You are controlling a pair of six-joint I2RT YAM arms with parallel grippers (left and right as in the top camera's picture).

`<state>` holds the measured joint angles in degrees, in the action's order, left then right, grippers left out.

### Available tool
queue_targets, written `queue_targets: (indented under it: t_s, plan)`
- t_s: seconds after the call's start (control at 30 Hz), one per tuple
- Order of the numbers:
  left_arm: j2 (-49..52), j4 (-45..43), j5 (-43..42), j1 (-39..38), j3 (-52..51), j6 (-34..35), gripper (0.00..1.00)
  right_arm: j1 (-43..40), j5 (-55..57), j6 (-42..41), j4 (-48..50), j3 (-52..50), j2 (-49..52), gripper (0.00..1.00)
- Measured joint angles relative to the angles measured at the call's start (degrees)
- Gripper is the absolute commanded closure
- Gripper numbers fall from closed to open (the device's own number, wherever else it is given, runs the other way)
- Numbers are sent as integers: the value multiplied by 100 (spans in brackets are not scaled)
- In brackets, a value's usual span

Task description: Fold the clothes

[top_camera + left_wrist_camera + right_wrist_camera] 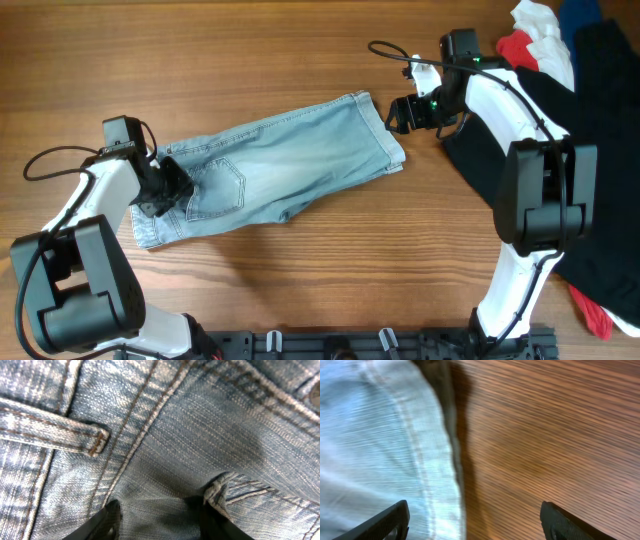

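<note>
The clothes, a pair of light blue denim shorts, lie flat and slanted across the table, waist end at the left and hem end at the right. My left gripper sits low on the waist end beside a back pocket. In the left wrist view its jaws stand apart with denim lying between them, a small ridge of seam against the right finger. My right gripper hovers at the hem end. It is open wide, one finger over the denim, the other over bare wood.
A large black garment covers the right side of the table under the right arm. Red and white garments are piled at the back right, and more red cloth lies at the front right. Bare wood surrounds the shorts.
</note>
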<state>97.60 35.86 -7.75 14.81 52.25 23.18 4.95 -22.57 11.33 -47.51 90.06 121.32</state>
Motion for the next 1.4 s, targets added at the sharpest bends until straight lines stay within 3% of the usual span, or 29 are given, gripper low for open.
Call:
queue_targets:
  t_s: [0.6, 0.7, 0.8, 0.9, 1.07, 1.4]
  plan:
    - [0, 0, 4, 0, 2, -2, 46, 490, -785, 221, -284, 0, 411, 22]
    - [0, 0, 0, 0, 7, 2, 39, 503, -787, 168, -330, 0, 415, 33]
    - [0, 4, 2, 0, 17, -2, 38, 503, -785, 92, -411, 0, 444, 46]
    - [0, 9, 4, 0, 22, -2, 38, 498, -785, 26, -415, -2, 483, 45]
    - [0, 13, 4, 0, 22, -2, 37, 505, -776, -203, -415, 0, 481, 30]
    - [0, 15, 2, 0, 26, -2, 36, 546, -763, -382, -269, -72, 442, 38]
